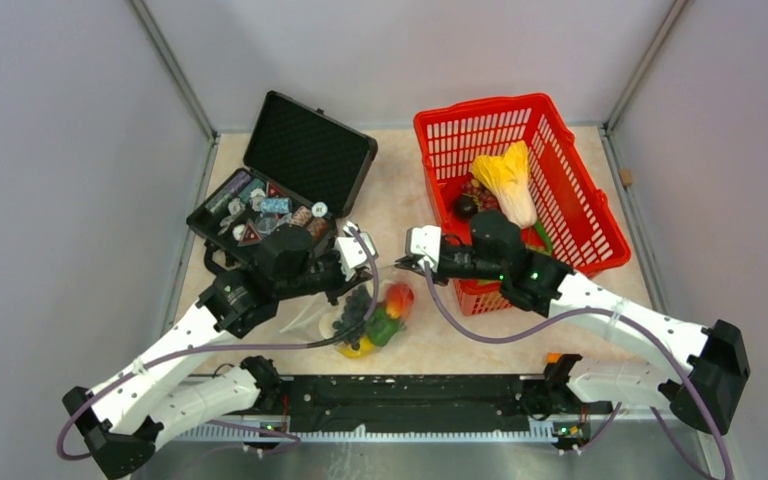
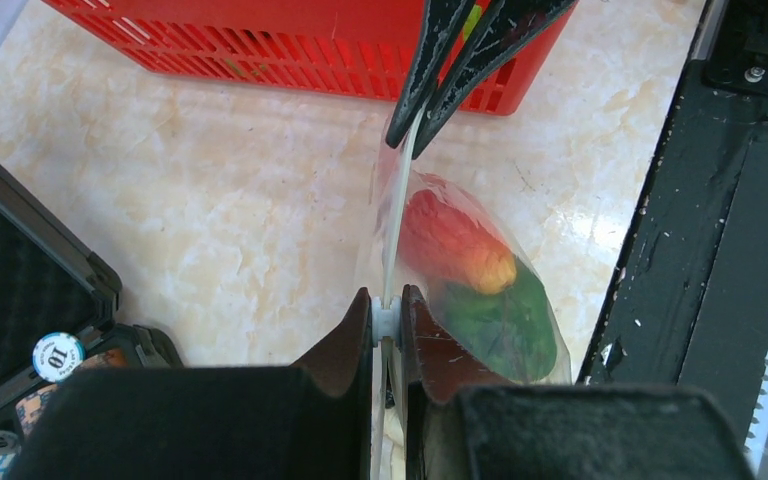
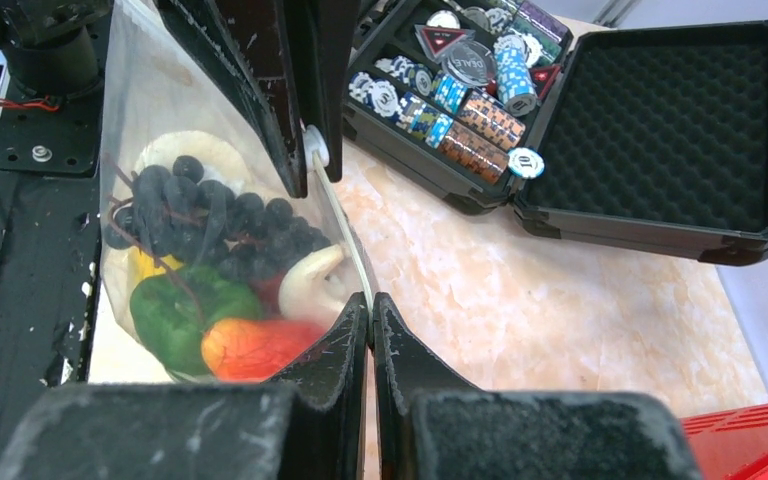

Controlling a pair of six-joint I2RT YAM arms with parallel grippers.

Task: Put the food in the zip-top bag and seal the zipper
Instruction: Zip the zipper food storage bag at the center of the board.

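Observation:
The clear zip-top bag hangs between my two grippers, just above the table. It holds dark grapes, a green pepper, a red-orange fruit, a white mushroom and a yellow lemon. My left gripper is shut on the zipper at a small white slider piece. My right gripper is shut on the other end of the zipper, which runs taut between them. In the top view the left gripper and the right gripper face each other.
A red mesh basket at the back right holds a pale cabbage and a dark fruit. An open black case with chips stands at the back left. A black rail runs along the near edge.

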